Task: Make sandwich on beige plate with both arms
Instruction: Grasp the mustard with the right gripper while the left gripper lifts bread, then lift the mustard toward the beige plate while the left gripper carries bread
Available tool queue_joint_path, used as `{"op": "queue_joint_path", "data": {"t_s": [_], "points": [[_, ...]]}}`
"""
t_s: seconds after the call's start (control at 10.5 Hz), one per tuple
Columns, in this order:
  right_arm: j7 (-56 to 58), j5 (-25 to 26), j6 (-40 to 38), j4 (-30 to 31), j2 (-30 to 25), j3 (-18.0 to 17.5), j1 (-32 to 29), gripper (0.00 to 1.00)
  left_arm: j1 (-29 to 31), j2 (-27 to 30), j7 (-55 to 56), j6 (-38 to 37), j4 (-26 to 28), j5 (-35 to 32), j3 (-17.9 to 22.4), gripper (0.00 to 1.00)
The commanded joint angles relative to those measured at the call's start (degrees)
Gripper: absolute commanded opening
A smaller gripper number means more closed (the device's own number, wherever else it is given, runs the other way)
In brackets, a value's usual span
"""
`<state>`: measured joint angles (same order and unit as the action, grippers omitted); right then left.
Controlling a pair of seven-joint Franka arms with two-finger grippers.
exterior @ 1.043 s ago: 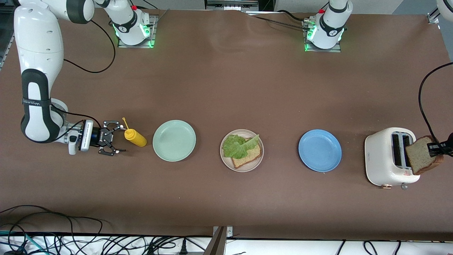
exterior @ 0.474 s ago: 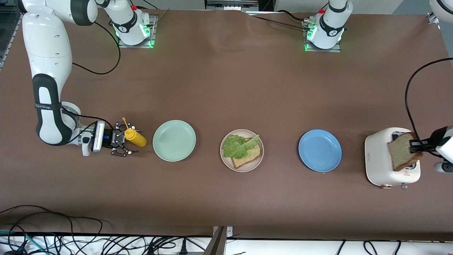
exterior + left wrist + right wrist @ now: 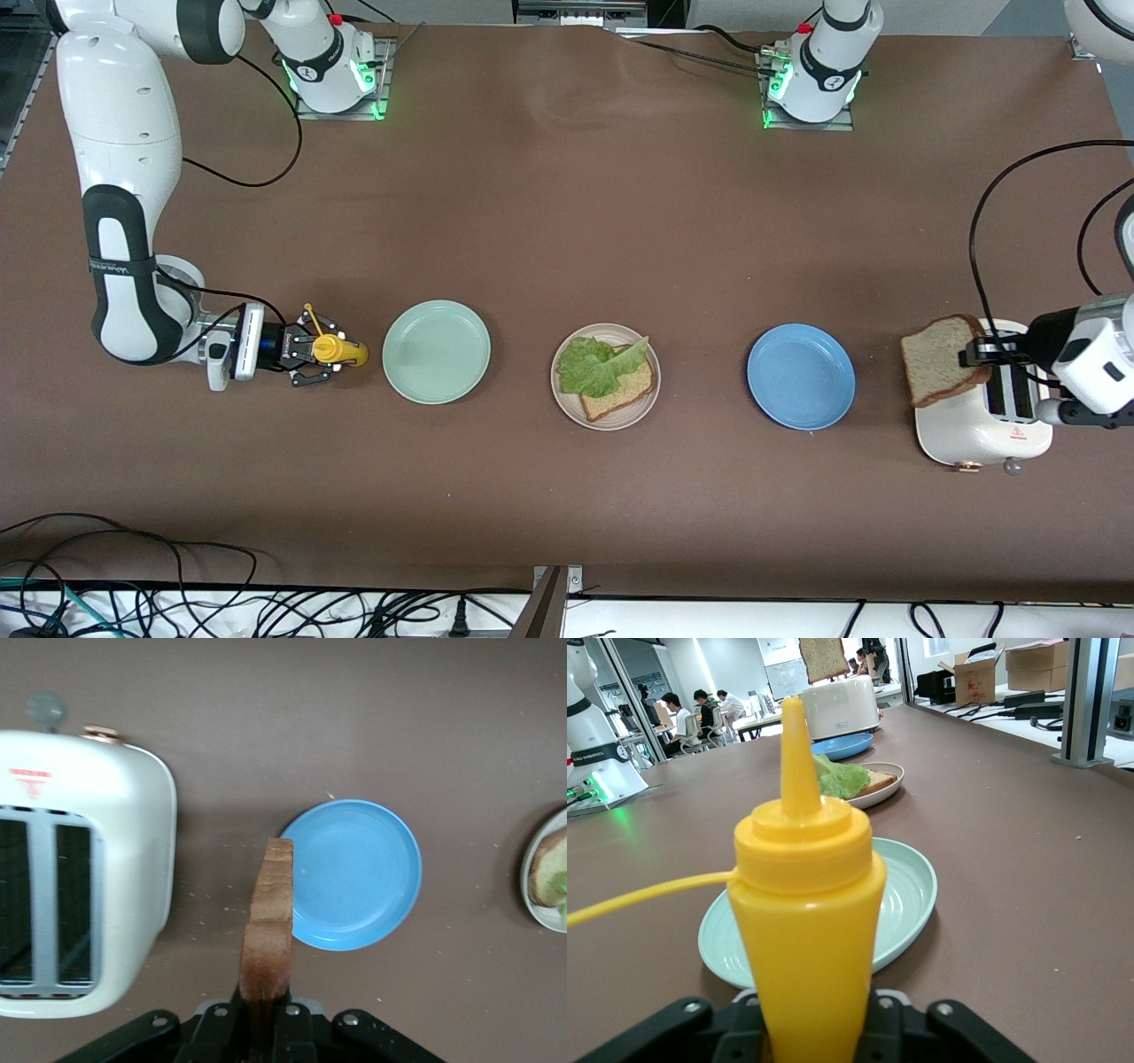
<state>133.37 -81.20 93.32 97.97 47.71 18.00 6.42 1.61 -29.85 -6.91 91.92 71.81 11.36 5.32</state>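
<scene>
The beige plate (image 3: 620, 423) sits mid-table with a brown bread slice (image 3: 625, 390) and a green lettuce leaf (image 3: 595, 363) on it. My left gripper (image 3: 974, 353) is shut on a second bread slice (image 3: 941, 359) and holds it in the air over the toaster's edge toward the blue plate. In the left wrist view the slice (image 3: 270, 930) stands edge-on in my left gripper (image 3: 263, 1028). My right gripper (image 3: 321, 352) is closing on a yellow squeeze bottle (image 3: 341, 353) beside the mint-green plate; the bottle also shows in the right wrist view (image 3: 806, 904).
A mint-green plate (image 3: 436, 352), a blue plate (image 3: 801, 377) and a white toaster (image 3: 961, 430) stand in a row with the beige plate. The toaster is at the left arm's end. Cables lie along the table edge nearest the front camera.
My left gripper carried the bread slice toward the blue plate. My right gripper moved onto the yellow bottle and began to close on it.
</scene>
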Motion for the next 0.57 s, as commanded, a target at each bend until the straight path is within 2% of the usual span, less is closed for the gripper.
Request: {"op": "queue_joint_path", "data": {"t_s": [0.0, 0.09, 0.19, 0.47], "points": [[-3.3, 0.7, -0.5, -2.2, -0.8, -0.3, 0.3, 0.0, -0.4, -0.4, 4.9, -1.7, 0.4, 4.5, -2.0, 0.0], [-6.2, 4.0, -0.3, -4.4, -1.0, -0.3, 0.3, 0.0, -0.6, -0.5, 6.6, -1.7, 1.0, 6.9, -2.2, 0.0], [-9.6, 7.2, -0.1, -7.2, -1.6, -0.2, 1.0, 0.0, -1.8, -0.5, 6.7, -1.8, 1.5, 6.7, -2.1, 0.0], [-21.0, 13.9, 2.8, -10.5, -4.3, -0.1, 3.4, 0.0, -2.1, -1.3, 6.6, -1.8, 1.6, 6.7, -2.1, 0.0]]}}
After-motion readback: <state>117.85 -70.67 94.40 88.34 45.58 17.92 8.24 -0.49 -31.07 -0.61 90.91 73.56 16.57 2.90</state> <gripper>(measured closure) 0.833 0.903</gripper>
